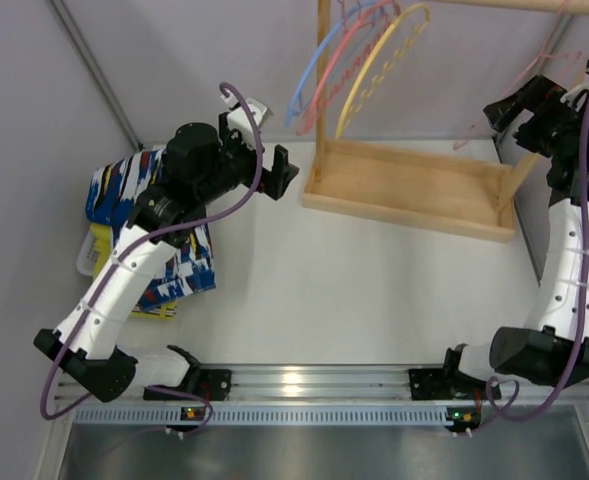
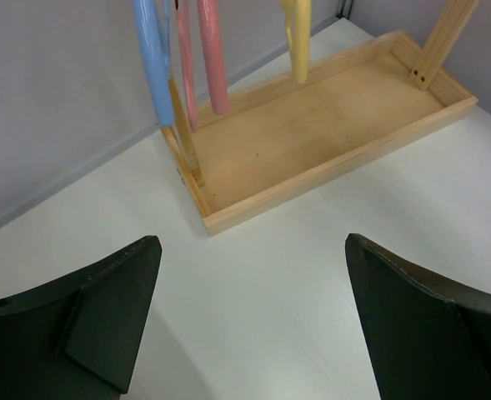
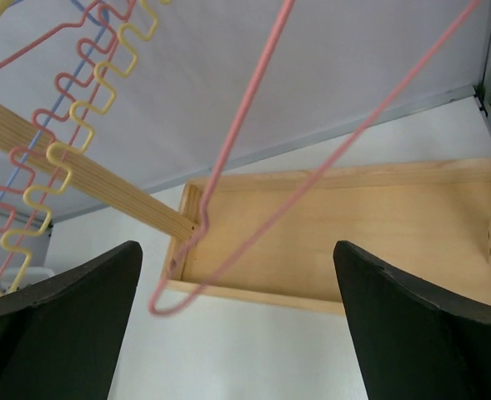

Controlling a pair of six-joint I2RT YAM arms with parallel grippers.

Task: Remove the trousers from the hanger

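The blue trousers [image 1: 124, 190] with white and red patches lie in a heap at the table's left, partly under my left arm. The pale-pink wire hanger [image 1: 534, 70] hangs bare from the rack's rod at the right; in the right wrist view the hanger [image 3: 228, 142] dangles just ahead of the fingers, its lower loop over the rack base. My right gripper [image 1: 499, 110] [image 3: 235, 246] is open and empty beside it. My left gripper [image 1: 277, 170] [image 2: 252, 242] is open and empty above the table, facing the rack.
A wooden rack [image 1: 414, 185] with a tray base [image 2: 312, 133] stands at the back. Blue [image 1: 309, 75], darker pink [image 1: 339, 60] and yellow [image 1: 379, 55] hangers hang at its left end. A yellow folded garment [image 1: 102, 250] lies under the trousers.
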